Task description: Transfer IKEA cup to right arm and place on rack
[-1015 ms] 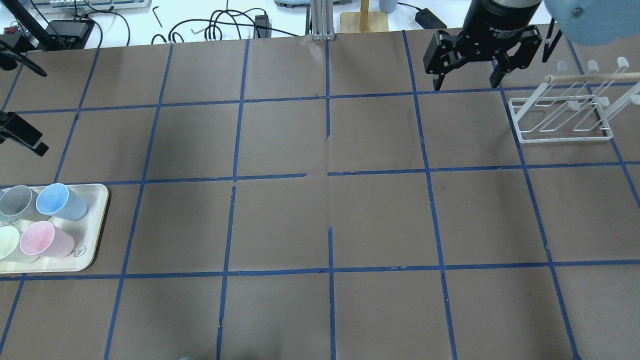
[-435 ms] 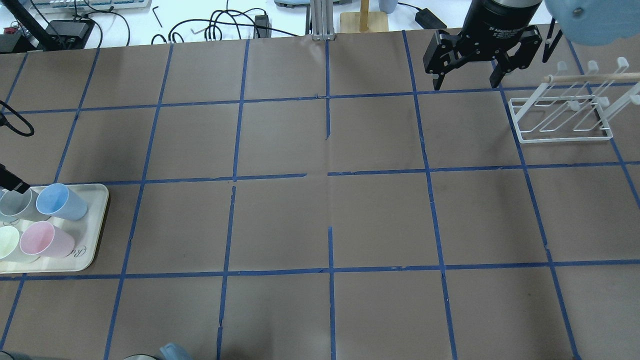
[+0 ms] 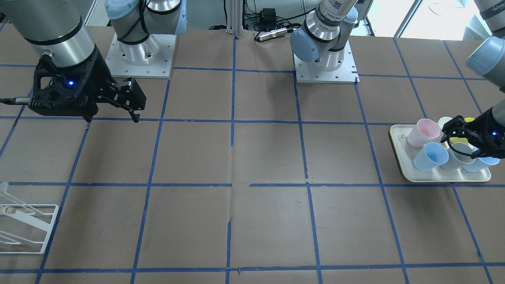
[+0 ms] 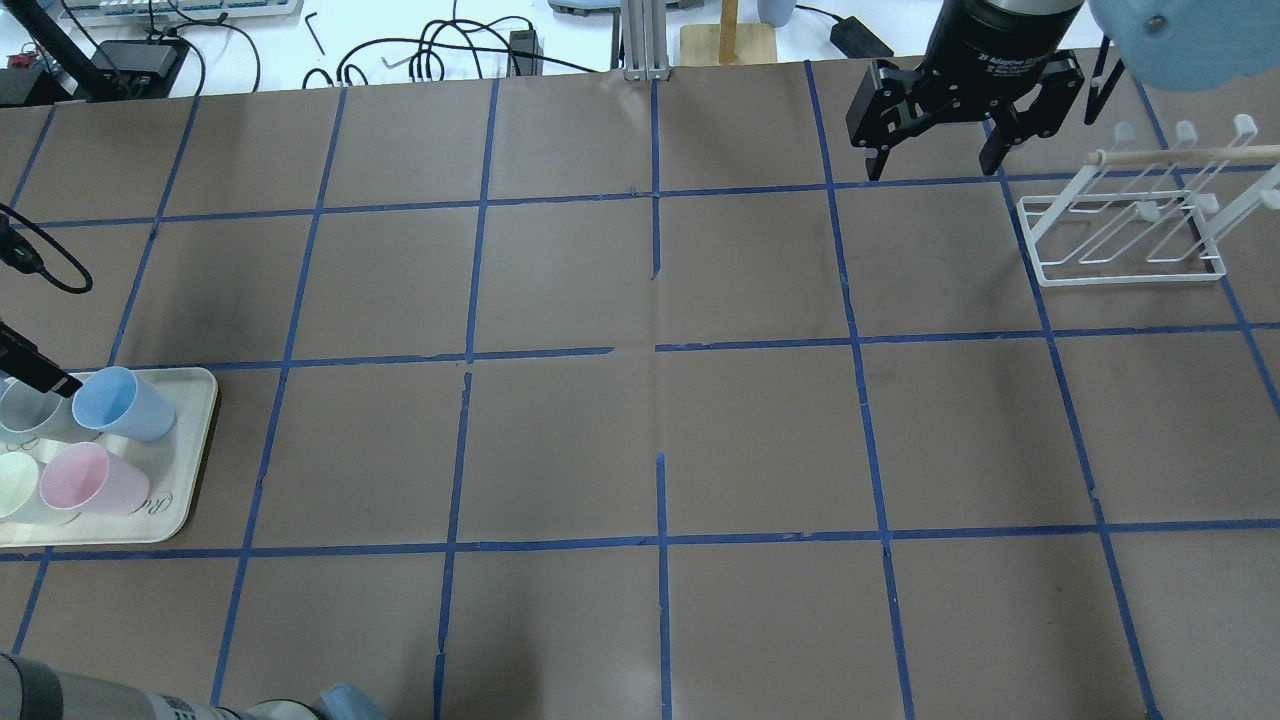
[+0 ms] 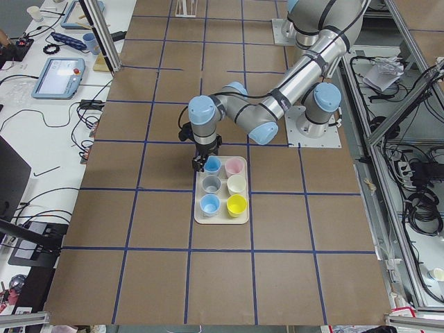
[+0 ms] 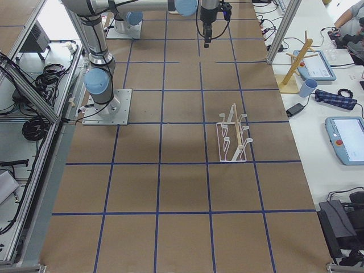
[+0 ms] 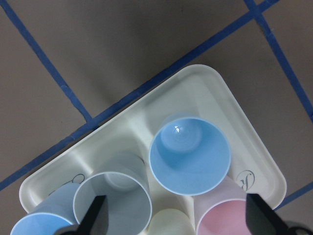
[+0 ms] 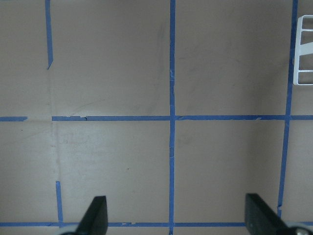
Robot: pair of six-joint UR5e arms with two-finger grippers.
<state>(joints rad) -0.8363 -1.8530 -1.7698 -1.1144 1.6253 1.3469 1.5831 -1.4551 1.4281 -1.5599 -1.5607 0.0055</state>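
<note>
The IKEA cup is a pale sky-blue tumbler standing upright in a corner of the cream tray. It also shows in the overhead view and the front view. My left gripper is open and empty above the tray, hovering over the grey cup next to the IKEA cup; in the front view it is at the right. My right gripper is open and empty, high near the table's far edge, left of the white wire rack. The rack holds nothing.
The tray also holds a pink cup, a pale green cup, a yellow cup and a second blue cup. Cables and a wooden stand lie beyond the far edge. Both arm bases stand at the robot's side.
My left gripper has moved from the table's far left toward me to above the tray's grey cup, and the left arm's elbow has entered the overhead view's bottom. The right gripper has stayed put.
</note>
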